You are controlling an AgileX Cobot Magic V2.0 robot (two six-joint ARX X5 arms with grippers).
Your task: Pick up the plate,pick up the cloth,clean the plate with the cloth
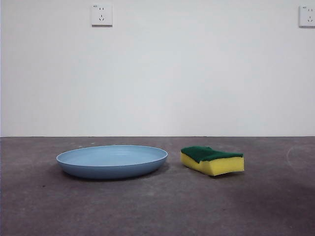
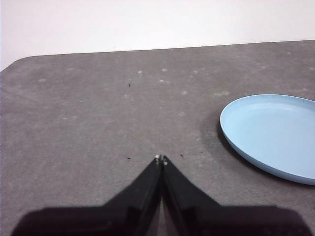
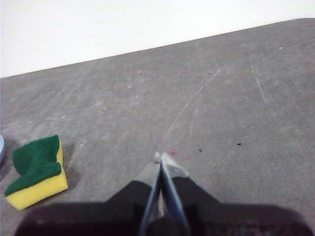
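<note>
From the front camera I have the plate point(image 1: 111, 161) and the cloth point(image 1: 212, 160) sitting side by side on the grey table point(image 1: 157, 206), a narrow strip of bare surface between them, the plate on the left of that view and the cloth on the right. No arm shows in that view, and there is wide bare tabletop in front of both items and out to either side. Behind them the table's far edge meets a plain white wall point(image 1: 157, 73) carrying two sockets point(image 1: 101, 14). The plate is round, shallow and smooth light-blue plastic with a low raised rim, lying flat and open side up. The cloth is really a thick block of yellow foam with a dark green scouring layer on top; its top face dips slightly, and its long axis runs diagonally, one short end angled toward the front camera. My left gripper point(image 2: 161, 158) has its black jaws pressed together at the tips, holding nothing, hovering over bare table with the plate point(image 2: 275, 135) well off to one side and a rounded table corner visible beyond. My right gripper point(image 3: 161, 156) is likewise closed to a point and empty, over scratched, speckled table surface, with the cloth point(image 3: 37, 169) well apart from it, green face up.
</note>
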